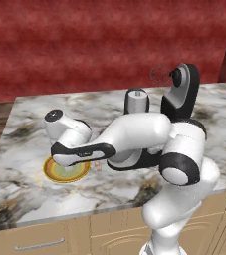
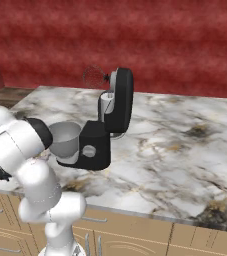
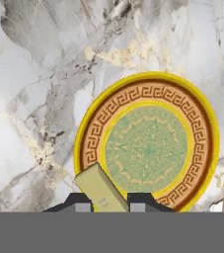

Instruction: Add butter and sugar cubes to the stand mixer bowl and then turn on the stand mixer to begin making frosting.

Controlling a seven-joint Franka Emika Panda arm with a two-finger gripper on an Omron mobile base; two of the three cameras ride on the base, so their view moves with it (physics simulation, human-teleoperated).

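Arm: rises from the base, elbow folded high, forearm running out level and low over the desk [image 1: 30, 119], hand turned straight down above the plate [image 1: 66, 170].

Claw [image 3: 109, 203]: pointing down at the plate's near rim. The two dark fingertips [image 3: 79, 201] stand close together with the butter [image 3: 101, 189] between them, pressed on both sides; the claw is clamped on the butter.

Butter: a pale tan stick, tilted, its lower end in the claw, its upper end slanting away up and to the left across the plate's rim in the hand view.

Plate [image 3: 148, 146]: yellow rim, brown patterned band, green centre; flat on the desk directly beneath and ahead of the claw.

Sugar cube [image 1: 98, 167]: a tiny pale block on the desk just beside the plate, on the mixer side of the claw.

Mixer [image 2: 110, 125]: black, head tipped up and back, whisk [image 2: 92, 76] raised in the air; stands well apart from the claw, farther along the desk. Round grey knob [image 2: 89, 150] on its side.

Bowl [image 2: 65, 137]: grey metal, seated on the mixer's base under the raised head.
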